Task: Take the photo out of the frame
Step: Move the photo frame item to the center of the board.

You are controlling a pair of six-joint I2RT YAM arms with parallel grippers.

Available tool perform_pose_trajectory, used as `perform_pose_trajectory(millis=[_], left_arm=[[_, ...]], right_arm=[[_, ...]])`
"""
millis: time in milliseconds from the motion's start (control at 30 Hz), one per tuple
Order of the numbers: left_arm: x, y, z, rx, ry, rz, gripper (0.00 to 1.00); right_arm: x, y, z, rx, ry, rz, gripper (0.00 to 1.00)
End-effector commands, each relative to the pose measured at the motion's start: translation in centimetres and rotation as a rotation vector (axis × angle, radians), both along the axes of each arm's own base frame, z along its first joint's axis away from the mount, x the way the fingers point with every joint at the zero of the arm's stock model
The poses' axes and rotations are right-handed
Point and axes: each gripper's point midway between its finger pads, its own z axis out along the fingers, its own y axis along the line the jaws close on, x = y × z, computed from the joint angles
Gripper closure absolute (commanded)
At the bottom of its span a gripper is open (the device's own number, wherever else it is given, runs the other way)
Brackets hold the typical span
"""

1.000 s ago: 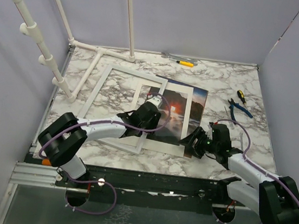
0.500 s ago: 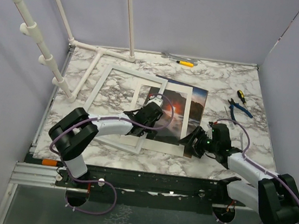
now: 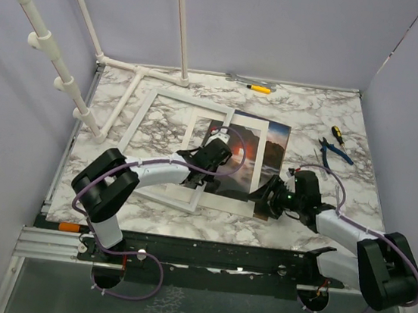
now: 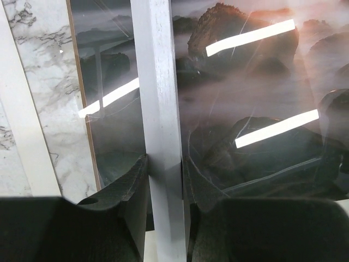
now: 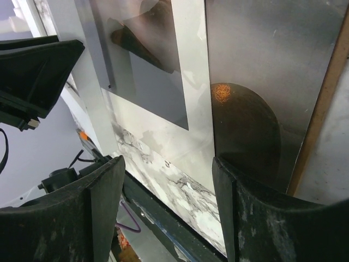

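The white frame (image 3: 189,103) lies on the marble table at centre left, its right bar crossing the photo (image 3: 270,145). The photo is a dark landscape with an orange glow, lying under a white mat (image 3: 255,121). My left gripper (image 3: 221,150) is shut on that right bar; in the left wrist view both pads press the white frame bar (image 4: 159,98), with the left gripper (image 4: 163,169) over the glossy photo (image 4: 245,71). My right gripper (image 3: 263,200) stands open at the near right corner of the stack. In the right wrist view the open right gripper (image 5: 169,185) spans the mat (image 5: 193,109) and the photo corner (image 5: 262,65).
Blue pliers (image 3: 336,155) and a small yellow-and-black screwdriver (image 3: 337,133) lie at the right. A yellow tool (image 3: 259,89) rests at the back edge. A white pipe rack (image 3: 129,89) stands at the back left. A brown board edge (image 5: 323,103) borders the photo on the right.
My left gripper has slid right onto the frame's right bar and closed on it. The right gripper has edged slightly left, still open.
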Motion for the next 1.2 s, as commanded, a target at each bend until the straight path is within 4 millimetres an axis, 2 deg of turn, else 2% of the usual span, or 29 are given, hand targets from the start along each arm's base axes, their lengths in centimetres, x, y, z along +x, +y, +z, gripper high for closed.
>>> perform_pose_trajectory(millis=[0,500,600,867,1000,1167], left_arm=[[1.1,-2.6,2.7,-0.098,-0.035,-0.023,0.97],[1.2,-5.5,3.8,-0.219,0.007,-0.033,0.99],[1.0,-6.6,3.7,-0.267,0.033,-0.036,1.00],[1.0,-7.7,3.7,-0.347,0.043,-0.022,1.00],[0.8,-8.6,3.8,-0.380,0.051,-0.040,1.00],[0.7,-8.9,3.7,-0.377,0.046,-0.052,1.00]], right_arm=[[0.0,0.1,-0.3,-0.005,0.006,0.016,0.31],[0.5,1.6,-0.2,0.032,-0.001,0.035,0.31],[0.8,1.9,-0.2,0.037,-0.003,0.037,0.31],[1.0,3.1,-0.2,0.049,-0.001,0.054,0.31],[1.2,3.0,-0.1,0.039,-0.011,0.050,0.31],[2.0,1.8,0.4,-0.053,-0.041,0.015,0.30]])
